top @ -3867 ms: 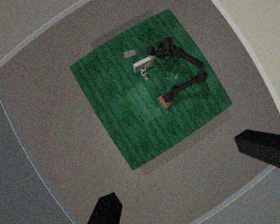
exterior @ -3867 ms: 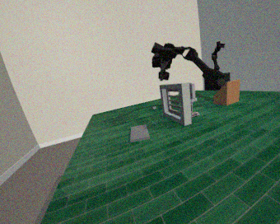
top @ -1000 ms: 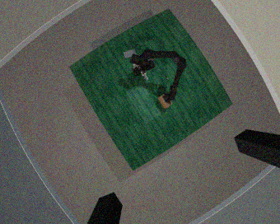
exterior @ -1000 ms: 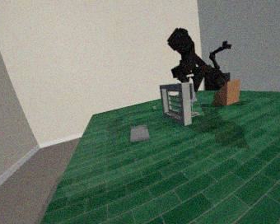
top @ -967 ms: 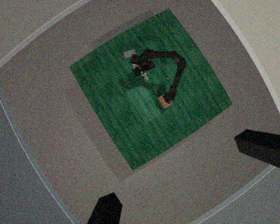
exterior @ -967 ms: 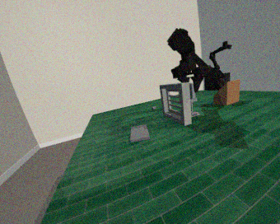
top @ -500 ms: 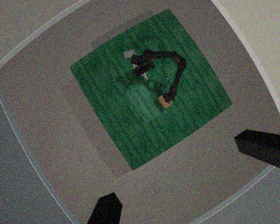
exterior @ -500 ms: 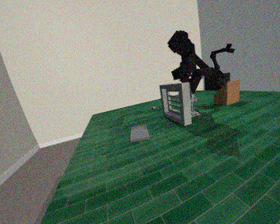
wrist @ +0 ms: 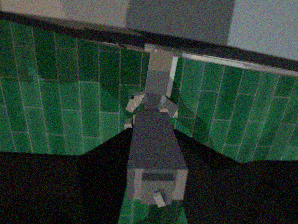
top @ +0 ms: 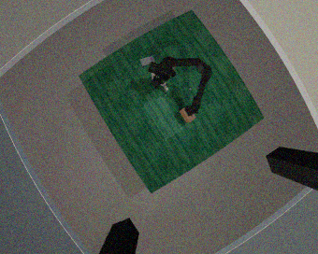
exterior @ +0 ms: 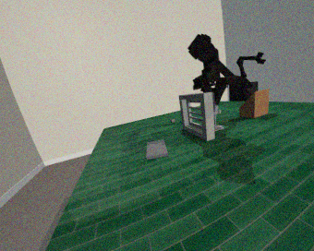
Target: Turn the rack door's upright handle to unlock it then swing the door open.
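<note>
From left to right in the exterior view, a flat grey plate [top: 147, 61] [exterior: 156, 149] lies on the green table [top: 139, 149] [exterior: 128, 198], well apart from the rack; a small pale piece [exterior: 173, 120] lies farther back, between the plate and the rack in that view's width; next comes the pale grey rack frame [exterior: 210, 120], upright on the table, with several horizontal slats showing through its opening; how far its door stands open I cannot tell from here.

Just behind and above the frame is the pincer [exterior: 216, 98] [wrist: 151, 135], reaching downward; it is partly closed, its two dark fingers well short of fully apart, and it has hold of the door's grey handle [wrist: 157, 142], which sits between them in the wrist view; whether the handle is turned I cannot tell.

Farther right, the black arm [top: 204, 84] [exterior: 239, 84] bends back from the pincer; at the far right, an orange block [top: 187, 117] [exterior: 262, 103] stands on the table beside the foot of the arm, apart from the rack.
</note>
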Robot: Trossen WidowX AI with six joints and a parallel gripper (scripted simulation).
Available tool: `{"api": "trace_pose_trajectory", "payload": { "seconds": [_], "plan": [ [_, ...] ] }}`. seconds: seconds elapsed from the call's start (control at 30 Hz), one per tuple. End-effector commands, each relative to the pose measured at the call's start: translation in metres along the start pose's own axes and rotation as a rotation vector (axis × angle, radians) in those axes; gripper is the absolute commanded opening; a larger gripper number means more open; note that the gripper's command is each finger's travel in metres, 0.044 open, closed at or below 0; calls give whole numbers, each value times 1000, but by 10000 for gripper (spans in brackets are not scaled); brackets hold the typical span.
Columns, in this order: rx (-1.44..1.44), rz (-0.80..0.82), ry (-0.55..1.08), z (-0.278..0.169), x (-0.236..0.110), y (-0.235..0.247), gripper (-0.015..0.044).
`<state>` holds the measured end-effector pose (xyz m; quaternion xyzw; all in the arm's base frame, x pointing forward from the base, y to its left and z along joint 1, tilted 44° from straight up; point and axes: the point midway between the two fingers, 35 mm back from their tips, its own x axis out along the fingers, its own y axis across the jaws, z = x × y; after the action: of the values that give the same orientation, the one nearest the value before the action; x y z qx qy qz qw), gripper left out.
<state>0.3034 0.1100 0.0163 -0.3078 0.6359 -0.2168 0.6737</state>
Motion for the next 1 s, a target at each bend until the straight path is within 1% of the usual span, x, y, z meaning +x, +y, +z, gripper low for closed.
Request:
{"api": "trace_pose_trajectory", "payload": {
  "seconds": [0.0, 0.97],
  "plan": [
    [-168, 0, -4, 1, 0, 0, 18],
    [-1598, -3, -3, 1, 0, 0, 18]
  ]
}}
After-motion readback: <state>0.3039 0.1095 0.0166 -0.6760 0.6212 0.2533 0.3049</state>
